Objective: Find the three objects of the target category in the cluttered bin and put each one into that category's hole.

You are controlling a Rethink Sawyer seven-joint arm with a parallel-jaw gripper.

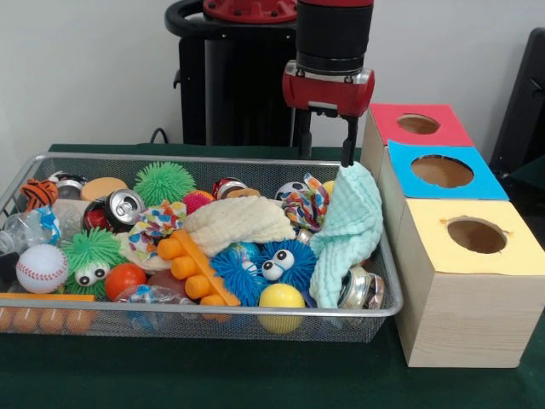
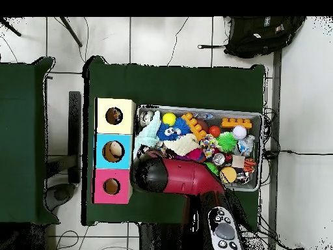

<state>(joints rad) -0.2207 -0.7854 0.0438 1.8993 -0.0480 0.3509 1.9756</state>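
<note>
The wire-mesh bin (image 1: 213,317) is packed with toys; it also shows in the overhead view (image 2: 259,151). Two white dotted fabric pieces show: one left of centre (image 1: 157,220) and one at the back right (image 1: 306,204). A third is not visible. My gripper (image 1: 326,156) hangs over the bin's far right corner with its fingers apart. One fingertip (image 1: 347,153) touches the top corner of the mint-green waffle cloth (image 1: 349,226), which hangs down from there. The yellow-topped hole (image 1: 477,235) is in the nearest wooden box, right of the bin. In the overhead view the arm (image 2: 175,176) hides the gripper.
The blue-topped hole (image 1: 442,171) and red-topped hole (image 1: 418,124) lie behind the yellow one. In the bin are a cream waffle cloth (image 1: 238,220), a blue fuzzy toy with eyes (image 1: 272,264), a yellow ball (image 1: 281,298), orange bricks (image 1: 192,264), a baseball (image 1: 41,268) and cans (image 1: 123,209).
</note>
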